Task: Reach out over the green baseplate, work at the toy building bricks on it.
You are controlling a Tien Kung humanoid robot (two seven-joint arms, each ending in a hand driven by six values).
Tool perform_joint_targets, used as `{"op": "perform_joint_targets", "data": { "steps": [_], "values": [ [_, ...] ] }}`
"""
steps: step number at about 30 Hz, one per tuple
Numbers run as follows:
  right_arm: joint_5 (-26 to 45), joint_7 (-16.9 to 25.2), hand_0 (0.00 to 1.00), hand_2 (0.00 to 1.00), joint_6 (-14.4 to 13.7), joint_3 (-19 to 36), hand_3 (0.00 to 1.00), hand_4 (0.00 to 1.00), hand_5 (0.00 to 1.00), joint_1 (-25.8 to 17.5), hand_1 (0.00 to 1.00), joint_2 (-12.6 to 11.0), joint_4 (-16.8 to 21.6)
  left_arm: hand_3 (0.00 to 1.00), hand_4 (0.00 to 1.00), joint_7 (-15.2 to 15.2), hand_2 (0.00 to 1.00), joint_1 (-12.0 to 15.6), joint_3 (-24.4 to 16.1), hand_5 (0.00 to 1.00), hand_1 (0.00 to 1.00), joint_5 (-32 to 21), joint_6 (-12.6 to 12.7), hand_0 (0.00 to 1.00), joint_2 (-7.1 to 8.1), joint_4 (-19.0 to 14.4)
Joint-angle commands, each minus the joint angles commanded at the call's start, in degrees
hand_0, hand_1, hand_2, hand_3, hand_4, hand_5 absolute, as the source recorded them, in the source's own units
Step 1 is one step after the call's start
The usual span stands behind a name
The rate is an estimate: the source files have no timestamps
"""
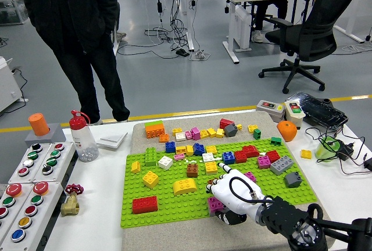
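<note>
Green baseplate (174,204): lies flat on a beige mat (139,128) at the middle of the white desk (99,216), near edge toward me. Toy bricks stud it: a red brick (144,204) at the near left, a yellow arched brick (185,186) mid-plate, a yellow square brick (150,179) left of that, a brown brick (192,170) and a blue brick (228,158) further back, grey bricks (282,165) at the right.

My right robot hand (231,196): white, entering from the lower right, resting over the plate's near right part, fingers curled down over a magenta brick (214,205) that shows at its lower left edge. Whether the fingers actually grip it I cannot tell. A pink brick (250,176) sits just beyond the hand.

Off the plate: loose bricks on the mat behind, an orange brick (154,130) at its far left corner. A button panel (29,175), a clear bottle (82,137) and an orange cylinder (39,124) to the left. A person in dark clothes (75,30) stands beyond the desk.
</note>
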Motion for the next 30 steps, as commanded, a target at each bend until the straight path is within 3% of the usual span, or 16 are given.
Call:
{"op": "perform_joint_targets", "data": {
  "steps": [22,30],
  "values": [
    [0.0,-0.03,0.998,0.727,-0.04,0.56,0.783,0.716,0.387,0.2,0.656,-0.08,1.58,0.443,0.353,-0.08,0.61,-0.08,-0.03,0.987,0.6,0.08,-0.04,0.634,0.01,0.04],
    [0.0,0.06,0.998,0.73,-0.21,3.47,0.788,0.72,0.391,-1.51,0.661,-2.02,7.29,0.444,0.353,-0.16,0.609,-0.07,-0.06,0.987,0.6,0.01,-0.03,0.634,0.0,0.07]
  ]
}}
